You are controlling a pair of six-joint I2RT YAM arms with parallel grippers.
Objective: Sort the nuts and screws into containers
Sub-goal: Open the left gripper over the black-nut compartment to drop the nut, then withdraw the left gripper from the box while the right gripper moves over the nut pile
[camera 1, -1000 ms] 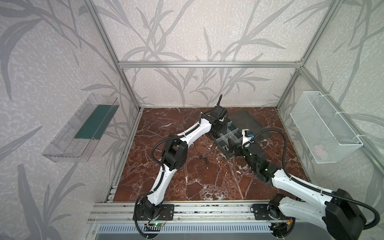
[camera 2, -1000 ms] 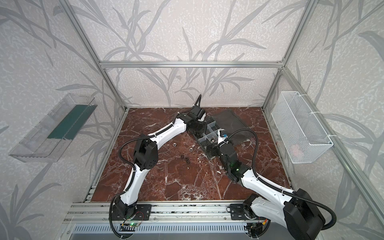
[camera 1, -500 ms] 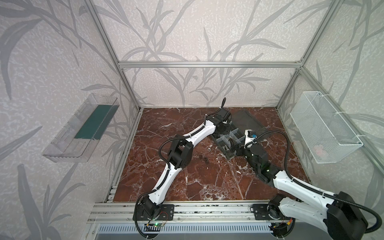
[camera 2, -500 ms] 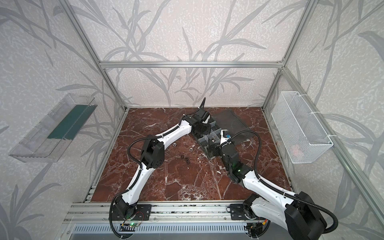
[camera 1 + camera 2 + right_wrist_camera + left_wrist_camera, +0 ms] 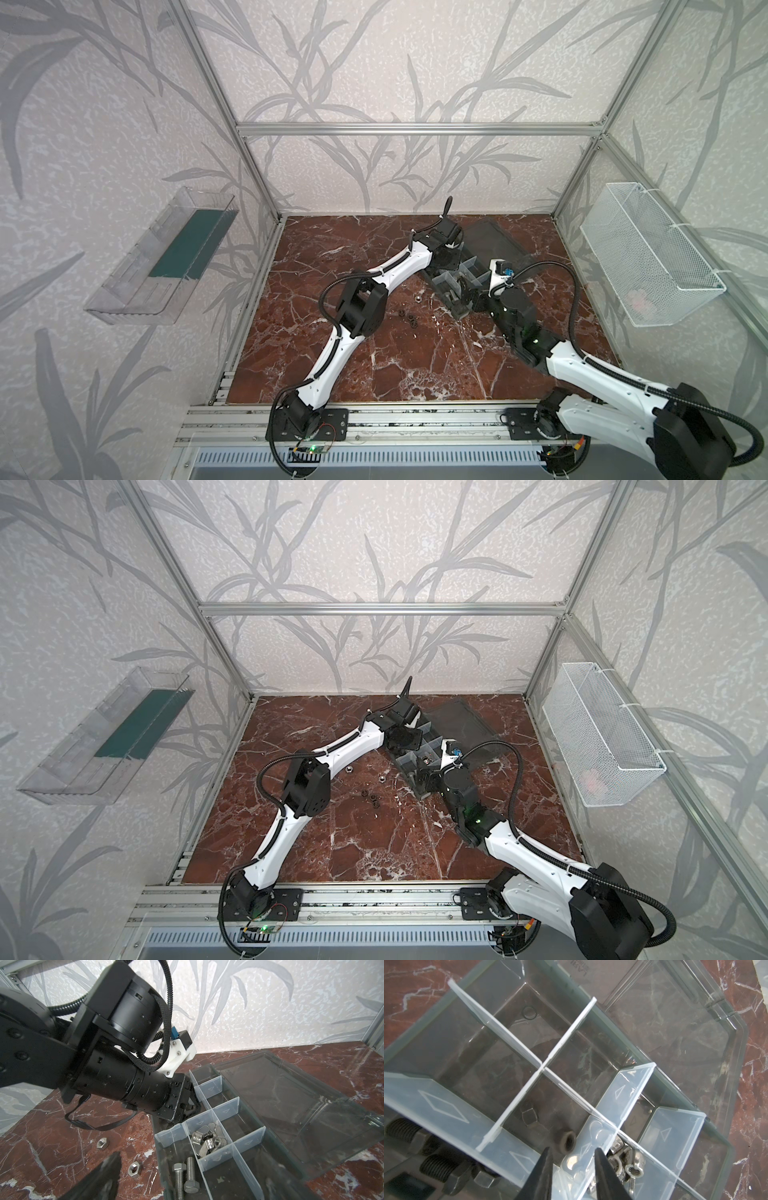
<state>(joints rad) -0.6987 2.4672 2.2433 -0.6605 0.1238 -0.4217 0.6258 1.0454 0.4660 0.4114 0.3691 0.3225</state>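
The left gripper (image 5: 572, 1150) is hanging right over the box (image 5: 675, 1093). Its fingers (image 5: 544, 1167) are standing apart with nothing pinched between them. Just beyond the tips, a black nut (image 5: 568, 1142) is lying in a compartment (image 5: 542, 1126) of the box, tipped up so its threaded hole is showing. A second dark nut (image 5: 529, 1117) is sitting flat beside it in the same compartment. One divider (image 5: 604, 1126) over, wing nuts (image 5: 623, 1160) are lying in a silver heap.

The silver screws (image 5: 185, 1176) are resting in the box's end compartment, the one nearest the right arm. Two are showing, side by side, heads pointing opposite ways. The right gripper (image 5: 189, 1155) is hovering at that same end of the box, spread wide and holding nothing. One finger (image 5: 104, 1174) is hanging outside the box's long wall, and the other is only a dark blur across the box.

The lid (image 5: 291, 1105) is lying open and flat along the box's far long side. On the table (image 5: 374, 365), off the opposite long side, two silver nuts (image 5: 135, 1168) are lying loose near the box. Three black nuts (image 5: 374, 802) are sitting a little farther out.
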